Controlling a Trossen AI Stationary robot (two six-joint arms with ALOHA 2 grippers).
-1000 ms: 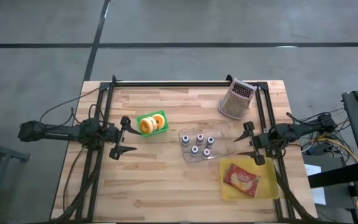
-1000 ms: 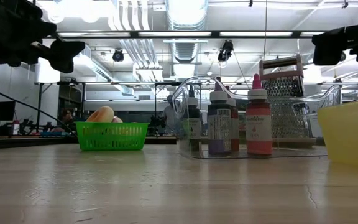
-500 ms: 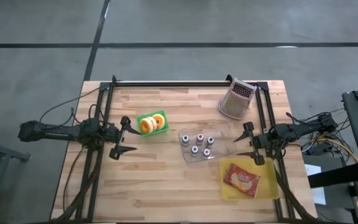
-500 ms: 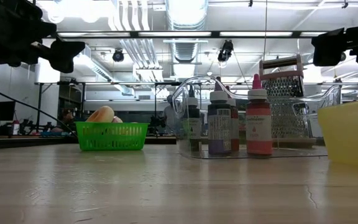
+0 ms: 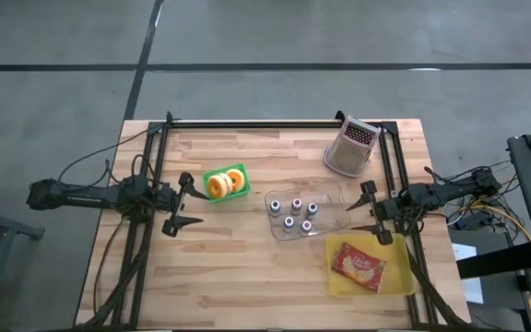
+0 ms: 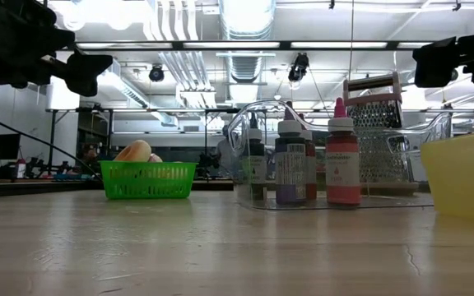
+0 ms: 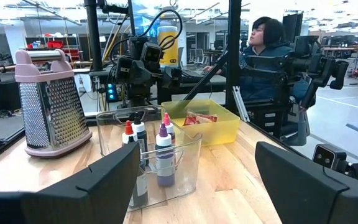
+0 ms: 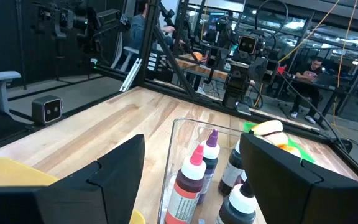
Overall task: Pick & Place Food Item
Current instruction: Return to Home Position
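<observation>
Two dark robot arms flank a pale wooden tabletop, the sorting apparently done. The left end effector hangs over the tabletop's left side, the right end effector over its right. Both are spread wide with nothing between their fingers.

The shallow yellow plastic bin sits at the near right corner, the clear plastic bin at centre and the pink-trimmed metal box grater at the far right. The small green mesh basket holds yellow ring-shaped food. The red popcorn bag lies flat in the yellow bin, and five small food coloring bottles stand upright in the clear one.

The likeliest risk is on the right — that end effector sits just beside the clear bin's end wall and close above the yellow bin's corner. A sideways swing on the way home, rather than a straight pull back, could clip a wall, shift the bin and topple the bottles. The left end effector is near the basket, with more room.
</observation>
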